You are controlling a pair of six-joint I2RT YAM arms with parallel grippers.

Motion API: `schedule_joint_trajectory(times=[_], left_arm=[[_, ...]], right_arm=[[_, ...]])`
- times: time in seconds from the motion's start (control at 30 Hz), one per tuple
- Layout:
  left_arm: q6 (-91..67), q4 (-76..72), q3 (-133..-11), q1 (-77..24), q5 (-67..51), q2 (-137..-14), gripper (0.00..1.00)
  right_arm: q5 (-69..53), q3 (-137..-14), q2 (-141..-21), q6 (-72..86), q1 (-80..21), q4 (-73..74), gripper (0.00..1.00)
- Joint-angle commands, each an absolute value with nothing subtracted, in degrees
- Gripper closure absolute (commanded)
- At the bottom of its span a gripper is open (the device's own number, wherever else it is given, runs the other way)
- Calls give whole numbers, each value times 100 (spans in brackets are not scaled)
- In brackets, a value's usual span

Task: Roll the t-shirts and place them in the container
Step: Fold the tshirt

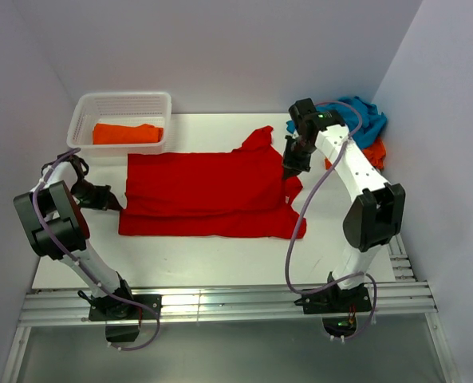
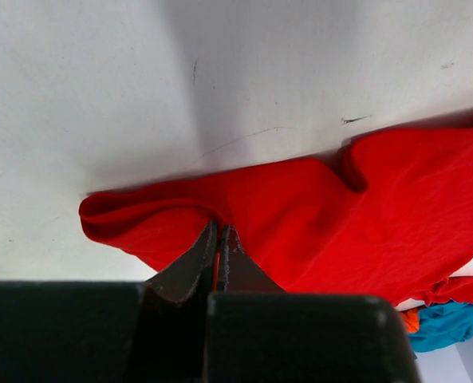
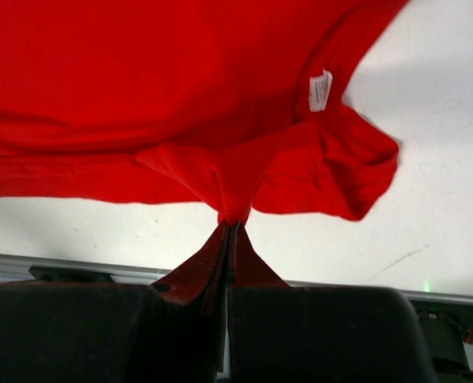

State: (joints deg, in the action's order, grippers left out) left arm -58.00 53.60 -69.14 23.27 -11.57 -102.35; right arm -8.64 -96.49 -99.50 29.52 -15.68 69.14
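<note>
Both hands are pinched closed on the red t-shirt [image 1: 208, 191]: my left hand [image 2: 218, 237] at its left edge, my right hand [image 3: 230, 227] on a fold beside the collar. It lies spread across the white surface [image 1: 220, 259]. 1 orange t-shirt [image 1: 126, 133] sits in the basket [image 1: 83, 120].

We have the spread t-shirt [image 1: 208, 195] across the middle of the table [image 1: 220, 263].
Behind its left end we see the basket [image 1: 84, 108], a folded t-shirt [image 1: 127, 133] inside; the heaped t-shirts [image 1: 369, 121] lie far right. The left gripper [image 1: 118, 206] pinches its left edge, the right gripper [image 1: 288, 177] its right edge.
</note>
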Motion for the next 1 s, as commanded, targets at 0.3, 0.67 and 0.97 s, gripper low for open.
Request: schedule_joint_trajectory(times=[0.3, 0.67, 0.97], left_arm=[[-5915, 5080, -7119, 2285, -1389, -10529, 99], [-5871, 5001, -7304, 2241, -1538, -10775, 99], [-5740, 5001, -7435, 2232, -1696, -10802, 99]], right_arm=[[-817, -10617, -10828, 2918, -1512, 6724, 100], [-879, -11047, -11495, 3015, -1494, 6592, 100], [-879, -11277, -11707, 3015, -1450, 6601, 100]])
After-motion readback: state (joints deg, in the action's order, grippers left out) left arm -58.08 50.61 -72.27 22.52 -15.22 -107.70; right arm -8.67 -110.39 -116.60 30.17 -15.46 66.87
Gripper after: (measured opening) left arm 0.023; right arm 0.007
